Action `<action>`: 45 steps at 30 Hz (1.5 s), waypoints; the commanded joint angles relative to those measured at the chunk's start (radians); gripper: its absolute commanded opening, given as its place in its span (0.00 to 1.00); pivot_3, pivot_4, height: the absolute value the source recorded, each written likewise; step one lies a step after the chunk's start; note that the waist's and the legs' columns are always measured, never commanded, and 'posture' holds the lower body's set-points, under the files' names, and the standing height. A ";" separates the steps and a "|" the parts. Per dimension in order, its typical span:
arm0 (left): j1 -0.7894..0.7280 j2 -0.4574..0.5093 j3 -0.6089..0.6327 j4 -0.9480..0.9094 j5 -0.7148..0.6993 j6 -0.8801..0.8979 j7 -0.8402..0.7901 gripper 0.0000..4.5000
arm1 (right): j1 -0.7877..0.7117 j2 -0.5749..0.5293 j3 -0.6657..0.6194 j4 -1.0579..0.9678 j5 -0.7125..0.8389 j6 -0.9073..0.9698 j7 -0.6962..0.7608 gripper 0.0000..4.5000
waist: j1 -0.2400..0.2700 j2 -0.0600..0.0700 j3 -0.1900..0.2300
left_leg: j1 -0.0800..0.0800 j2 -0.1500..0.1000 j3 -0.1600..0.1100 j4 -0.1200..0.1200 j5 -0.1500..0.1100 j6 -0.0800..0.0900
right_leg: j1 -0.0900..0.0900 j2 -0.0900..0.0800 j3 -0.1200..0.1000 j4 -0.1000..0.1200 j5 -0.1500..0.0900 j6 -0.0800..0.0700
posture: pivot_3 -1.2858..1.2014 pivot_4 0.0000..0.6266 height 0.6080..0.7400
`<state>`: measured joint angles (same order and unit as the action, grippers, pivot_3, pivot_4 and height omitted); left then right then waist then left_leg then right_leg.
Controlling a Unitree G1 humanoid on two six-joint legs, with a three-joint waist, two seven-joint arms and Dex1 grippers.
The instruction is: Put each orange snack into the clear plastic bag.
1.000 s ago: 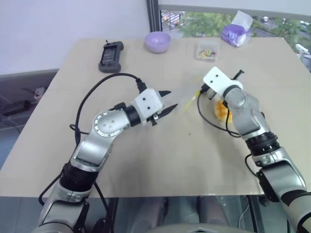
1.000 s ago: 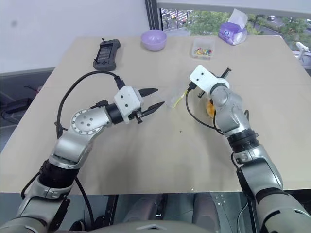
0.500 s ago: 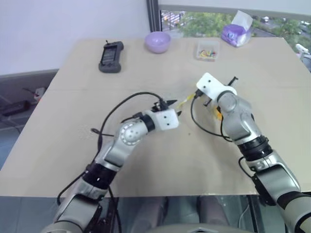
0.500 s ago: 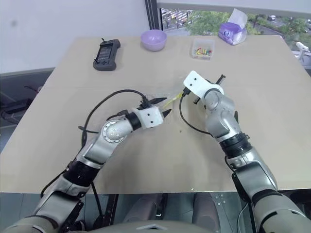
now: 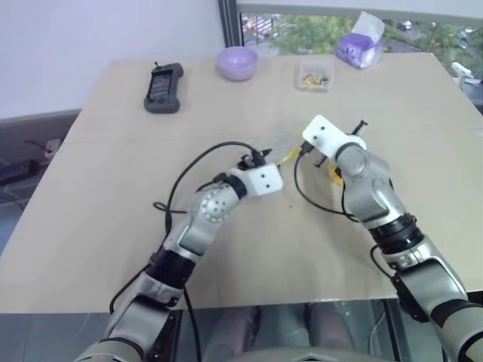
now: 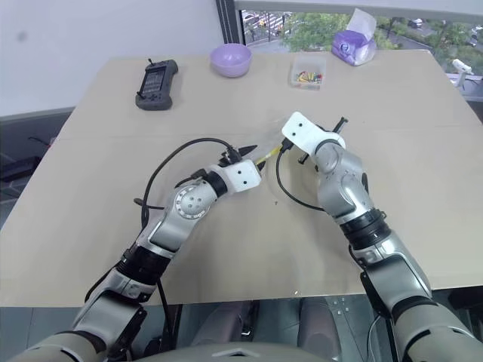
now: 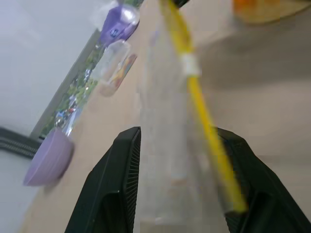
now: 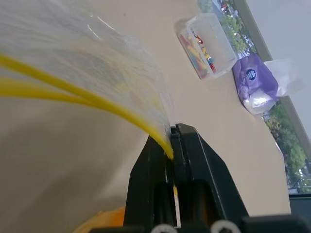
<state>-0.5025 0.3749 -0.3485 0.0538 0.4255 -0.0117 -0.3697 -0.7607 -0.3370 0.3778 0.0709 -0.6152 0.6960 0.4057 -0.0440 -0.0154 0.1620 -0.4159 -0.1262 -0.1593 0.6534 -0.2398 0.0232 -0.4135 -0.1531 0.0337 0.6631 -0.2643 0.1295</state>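
Note:
The clear plastic bag [image 7: 165,121] hangs over the middle of the table, its yellow zip strip [image 5: 289,156] running between my two hands. My right gripper [image 8: 172,133] is shut on the zip edge of the bag. My left gripper [image 7: 180,141] is open, with one black finger on each side of the bag's free end; I cannot tell whether they touch it. In the head views the left gripper [image 5: 259,157] sits just left of the bag. The orange snack [image 5: 334,174] lies on the table behind my right wrist, mostly hidden by it, and its edge [image 7: 257,7] also shows beyond the bag.
Along the far edge of the table stand a purple bowl [image 5: 237,62], a small clear box of colourful bits [image 5: 315,75] and a purple tissue pack [image 5: 361,47]. A black handheld device [image 5: 162,87] lies at the far left.
My left gripper has swung right and down to the bag and rolled, so its open fingers now flank the bag's end. My right gripper drew slightly left, still holding the bag.

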 commanded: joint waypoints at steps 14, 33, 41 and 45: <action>0.057 -0.024 0.039 -0.198 -0.044 0.061 -0.060 0.50 | 0.001 0.006 -0.011 -0.025 -0.007 -0.010 -0.020 0.00 | 0.000 0.000 0.000 | 0.000 0.000 0.000 0.000 0.000 0.000 | 0.000 0.000 0.000 0.000 0.000 0.000 | 0.52 0.24 1.00; 0.123 -0.064 0.009 -0.415 0.043 0.337 -0.100 0.50 | 0.015 0.016 -0.005 -0.025 -0.008 -0.014 -0.036 0.00 | 0.001 0.000 0.000 | 0.000 0.000 0.000 0.001 0.000 0.000 | 0.000 0.000 0.000 0.001 0.000 0.000 | 0.52 0.24 1.00; 0.125 -0.071 -0.003 -0.440 0.039 0.404 -0.136 0.50 | 0.016 0.021 -0.008 -0.027 -0.008 -0.013 -0.037 0.00 | 0.001 0.000 0.000 | 0.000 0.000 0.000 0.001 0.000 0.000 | 0.000 0.000 0.000 0.001 0.000 0.000 | 0.52 0.24 1.00; 0.124 -0.075 -0.003 -0.436 0.040 0.423 -0.138 0.50 | 0.015 0.019 -0.011 -0.026 -0.009 -0.016 -0.039 0.00 | 0.001 0.000 0.000 | 0.000 0.000 0.000 0.001 0.000 0.000 | 0.000 0.000 0.000 0.001 0.000 0.000 | 0.52 0.24 1.00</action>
<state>-0.3735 0.3044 -0.3553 -0.3419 0.4670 0.4077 -0.5068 -0.7404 -0.3169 0.3776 0.0711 -0.6162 0.6917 0.3824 -0.0433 -0.0152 0.1617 -0.4156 -0.1264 -0.1589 0.6540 -0.2397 0.0231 -0.4132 -0.1534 0.0339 0.6638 -0.2642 0.1294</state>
